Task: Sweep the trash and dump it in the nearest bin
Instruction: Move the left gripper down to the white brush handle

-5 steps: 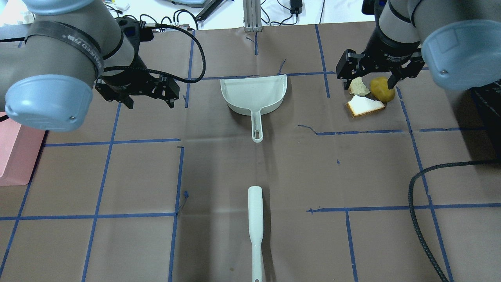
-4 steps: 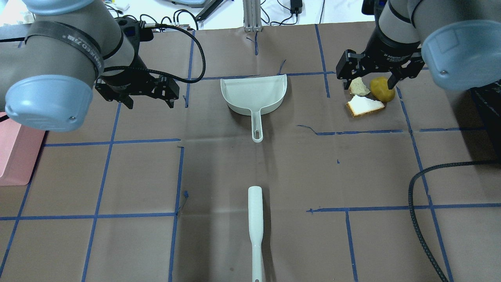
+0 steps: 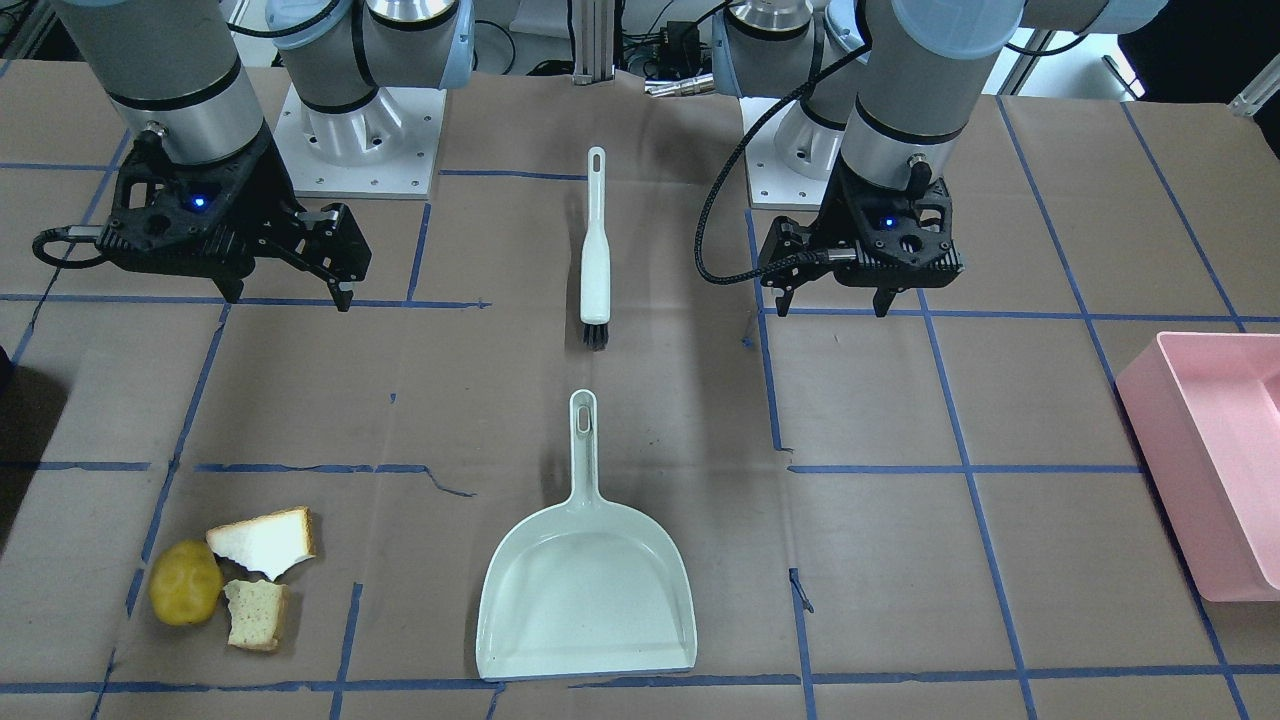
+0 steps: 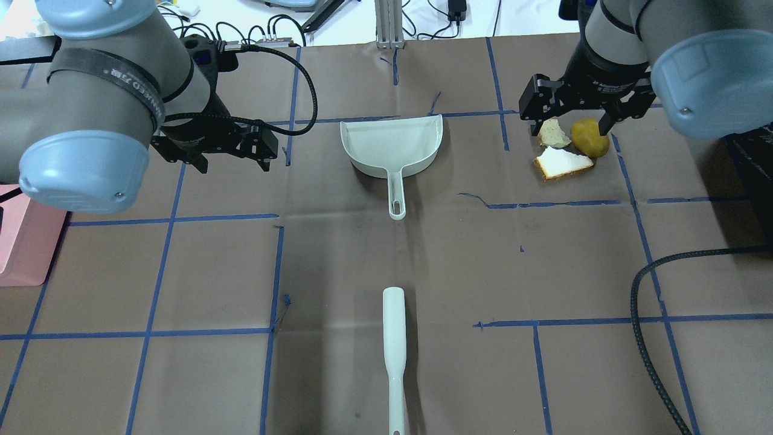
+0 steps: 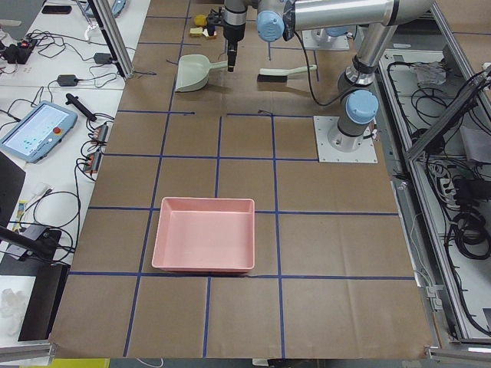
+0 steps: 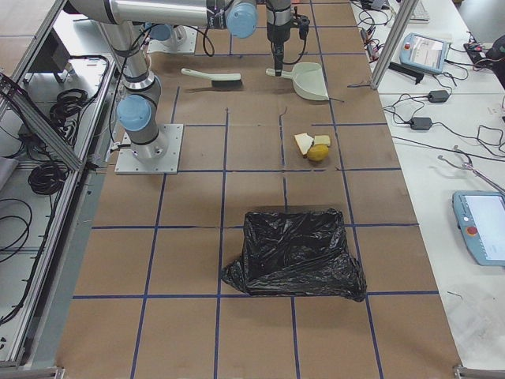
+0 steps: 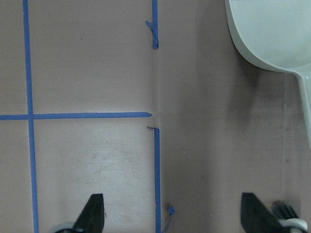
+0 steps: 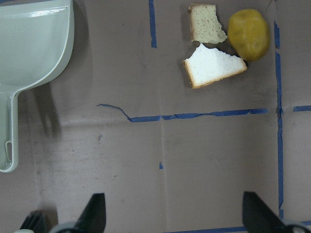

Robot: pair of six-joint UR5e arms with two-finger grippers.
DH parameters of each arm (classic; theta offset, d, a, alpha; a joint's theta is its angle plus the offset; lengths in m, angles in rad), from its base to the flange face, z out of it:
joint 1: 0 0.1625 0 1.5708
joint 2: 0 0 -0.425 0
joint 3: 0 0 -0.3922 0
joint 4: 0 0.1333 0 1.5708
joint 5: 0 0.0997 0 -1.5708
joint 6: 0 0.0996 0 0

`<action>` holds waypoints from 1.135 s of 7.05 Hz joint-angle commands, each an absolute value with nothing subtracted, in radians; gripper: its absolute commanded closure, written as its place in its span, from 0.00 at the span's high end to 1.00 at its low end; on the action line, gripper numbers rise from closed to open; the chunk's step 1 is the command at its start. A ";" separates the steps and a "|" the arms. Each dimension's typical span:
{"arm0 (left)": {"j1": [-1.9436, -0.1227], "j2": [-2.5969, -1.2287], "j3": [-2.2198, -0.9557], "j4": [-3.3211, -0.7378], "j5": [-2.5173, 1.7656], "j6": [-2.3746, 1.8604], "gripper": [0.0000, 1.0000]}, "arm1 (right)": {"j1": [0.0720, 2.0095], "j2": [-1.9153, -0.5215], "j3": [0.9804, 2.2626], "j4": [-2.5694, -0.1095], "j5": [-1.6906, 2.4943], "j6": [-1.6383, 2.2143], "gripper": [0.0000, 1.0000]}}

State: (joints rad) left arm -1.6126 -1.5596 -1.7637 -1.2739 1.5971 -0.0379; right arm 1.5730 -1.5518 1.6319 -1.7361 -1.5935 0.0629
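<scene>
The table (image 3: 900,400) is papered brown and gridded in blue tape, with a bin at each end: a black bag-lined bin (image 6: 296,253) on the robot's right and a pink bin (image 3: 1220,460) on its left. The black one looks the nearer to the trash, so it is likely where the load should go. Both arms hang over the table, one to each side of the tools lying along the middle. This probably leaves either arm a short reach to a handle. The left gripper (image 3: 833,300) points down with its jaws spread wide and nothing between them. The right gripper (image 3: 290,290) is likewise wide open and empty. The dustpan (image 3: 585,600) lies flat, handle toward the robot and open lip away, so a gripper can take the handle from above. The brush (image 3: 595,260) lies in line with it, bristles toward the pan's handle and a gap between the two. Neither tool is held yet. The trash sits in a tight cluster on the robot's right, well apart from the pan. The bread slice (image 3: 262,541) is closest to the robot, with the potato (image 3: 185,582) and the speckled chunk (image 3: 256,612) just beyond it. The three are touching or nearly so.
</scene>
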 commanded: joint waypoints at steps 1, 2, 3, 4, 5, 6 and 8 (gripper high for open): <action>-1.614 -1.557 -1.795 -1.249 1.601 -0.040 1.00 | 1.574 -1.551 1.629 -1.740 -1.589 0.063 1.00; -1.614 -1.548 -1.805 -1.249 1.598 -0.041 1.00 | 1.574 -1.552 1.628 -1.740 -1.586 0.063 1.00; -1.624 -1.546 -1.805 -1.249 1.592 -0.049 1.00 | 1.574 -1.551 1.628 -1.740 -1.586 0.061 1.00; -1.634 -1.546 -1.805 -1.249 1.588 -0.082 1.00 | 1.574 -1.551 1.628 -1.740 -1.585 0.063 1.00; -1.658 -1.548 -1.807 -1.250 1.586 -0.130 1.00 | 1.574 -1.552 1.628 -1.740 -1.585 0.063 1.00; -1.728 -1.542 -1.812 -1.250 1.589 -0.146 0.99 | 1.574 -1.554 1.626 -1.740 -1.583 0.063 1.00; -1.871 -1.505 -1.857 -1.238 1.598 -0.303 0.98 | 1.574 -1.552 1.626 -1.740 -1.583 0.063 1.00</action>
